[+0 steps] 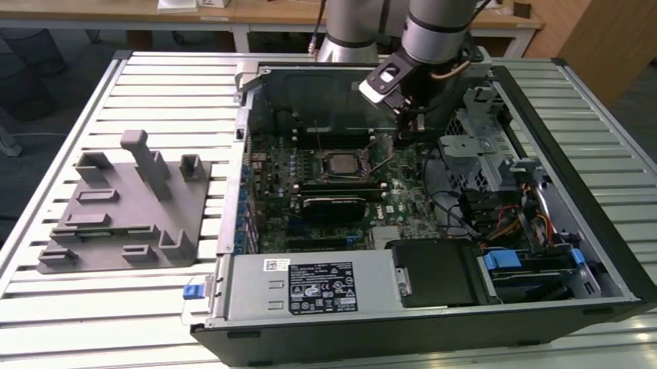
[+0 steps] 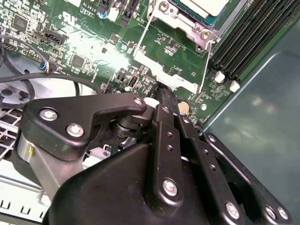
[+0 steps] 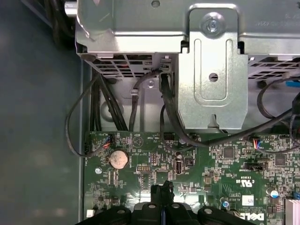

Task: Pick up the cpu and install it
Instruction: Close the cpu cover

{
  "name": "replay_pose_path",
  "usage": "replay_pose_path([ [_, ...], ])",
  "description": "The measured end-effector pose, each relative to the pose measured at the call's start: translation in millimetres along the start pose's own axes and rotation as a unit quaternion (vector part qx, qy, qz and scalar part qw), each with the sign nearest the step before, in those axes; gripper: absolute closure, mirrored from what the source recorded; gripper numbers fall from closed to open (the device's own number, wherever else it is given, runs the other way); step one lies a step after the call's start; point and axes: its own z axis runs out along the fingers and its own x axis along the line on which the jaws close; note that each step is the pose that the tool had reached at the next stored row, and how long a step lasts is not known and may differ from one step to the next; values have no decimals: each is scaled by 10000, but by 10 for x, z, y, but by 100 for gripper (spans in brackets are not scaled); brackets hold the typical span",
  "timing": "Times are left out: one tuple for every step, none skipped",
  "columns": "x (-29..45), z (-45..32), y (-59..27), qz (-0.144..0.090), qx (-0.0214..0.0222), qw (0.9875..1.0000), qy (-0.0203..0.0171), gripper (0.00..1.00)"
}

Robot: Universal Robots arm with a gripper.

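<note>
Cpu sits in the socket inside the open computer case; gripper pressed together, empty, nearby.

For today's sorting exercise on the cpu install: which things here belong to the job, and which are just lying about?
Belongs: cpu, lying in the socket; gripper, over the motherboard.
Lying about: grey fixture block; coin battery; metal drive cage; black cables.
</note>
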Motion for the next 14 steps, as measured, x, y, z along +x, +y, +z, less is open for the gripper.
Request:
replay_pose_path([
  [0,3,-9,0,0,10000,-1,89],
  [0,5,-22,0,0,10000,0,89],
  [0,7,-36,0,0,10000,0,89],
  [-1,7,-47,0,0,10000,0,89],
  [-1,7,-51,1,0,10000,0,89],
  [-1,7,-51,0,0,10000,0,89],
  [-1,7,-51,0,0,10000,0,89],
  [-1,7,-55,1,0,10000,0,89],
  [-1,7,-60,1,0,10000,0,89],
  [-1,8,-62,1,0,10000,0,89],
  [-1,8,-64,1,0,10000,0,89],
  [-1,8,-66,0,0,10000,0,89],
  [-1,8,-68,0,0,10000,0,89],
  [-1,8,-71,0,0,10000,0,89],
])
